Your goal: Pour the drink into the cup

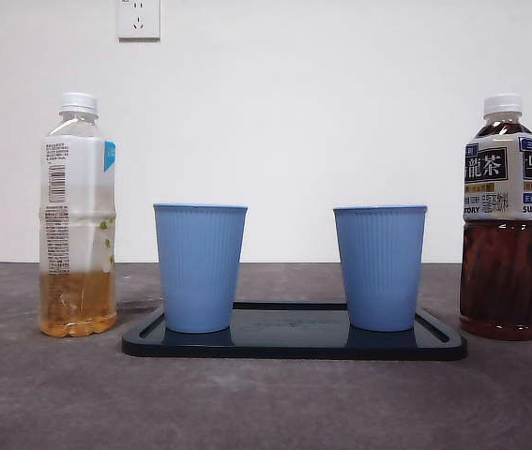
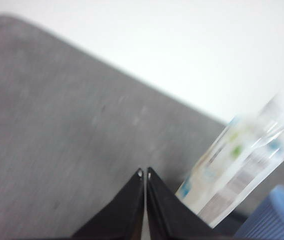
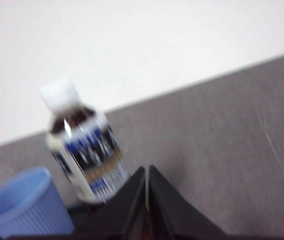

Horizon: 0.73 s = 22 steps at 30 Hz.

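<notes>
Nearest on the bench (image 1: 50,394) lies one dark tray (image 1: 294,345) bearing two blue cups (image 1: 199,267), flanked by two capped bottles: pale tea bottle (image 1: 78,216), dark tea bottle (image 1: 501,220). Left hand (image 2: 144,173) and right hand (image 3: 147,170) are closed together, empty.

On the dark tea bottle (image 1: 501,220) we can read large white characters "龍茶" on a black panel, with a partial "烏" on the blue panel beside it. Lower on the same label stand the Latin letters "TORY" and "SUNTO", both cut by the bottle's curve. In the right wrist view this bottle (image 3: 84,150), just beside the closed jaws, shows only a blurred blue and white label. The pale tea bottle (image 1: 78,217) carries a barcode and fine print too small for us to read; beside the left jaws it is blurred.
</notes>
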Available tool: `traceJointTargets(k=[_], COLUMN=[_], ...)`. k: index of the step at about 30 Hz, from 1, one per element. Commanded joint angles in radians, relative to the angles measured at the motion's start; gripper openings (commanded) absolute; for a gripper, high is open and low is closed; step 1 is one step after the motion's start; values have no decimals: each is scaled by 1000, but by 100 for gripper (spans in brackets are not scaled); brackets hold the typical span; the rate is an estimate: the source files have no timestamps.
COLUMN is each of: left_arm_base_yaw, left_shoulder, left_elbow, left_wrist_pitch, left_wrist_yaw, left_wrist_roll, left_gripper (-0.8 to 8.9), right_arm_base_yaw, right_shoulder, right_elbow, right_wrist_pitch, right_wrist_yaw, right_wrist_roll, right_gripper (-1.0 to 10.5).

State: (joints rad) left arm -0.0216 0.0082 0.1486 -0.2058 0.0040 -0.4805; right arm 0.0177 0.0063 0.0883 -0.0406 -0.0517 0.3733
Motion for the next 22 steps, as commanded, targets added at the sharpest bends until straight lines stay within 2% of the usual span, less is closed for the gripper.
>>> traceJointTargets(k=[1,8,15,22], left_arm_base_yaw=[3,3,3,2], left_shoulder=[20,133,287,435], left_elbow=[76,272,439,558], left_wrist_pitch=[-11,-119,-271,-426], left_wrist_yaw=[5,41,153,319], left_wrist_roll=[-18,65,204,325], left_gripper=[10,10,10,9], right_arm_base_yaw=[-1,-1,0,0], right_shoulder=[0,68,205,366], right_elbow=[61,235,454,640], right_wrist_pitch=[-12,-100,-301,-547], right_wrist_yaw=[0,-2,-13,-174], right_wrist_roll=[16,-3,-136,-269], right_gripper=[7,6,7,7])
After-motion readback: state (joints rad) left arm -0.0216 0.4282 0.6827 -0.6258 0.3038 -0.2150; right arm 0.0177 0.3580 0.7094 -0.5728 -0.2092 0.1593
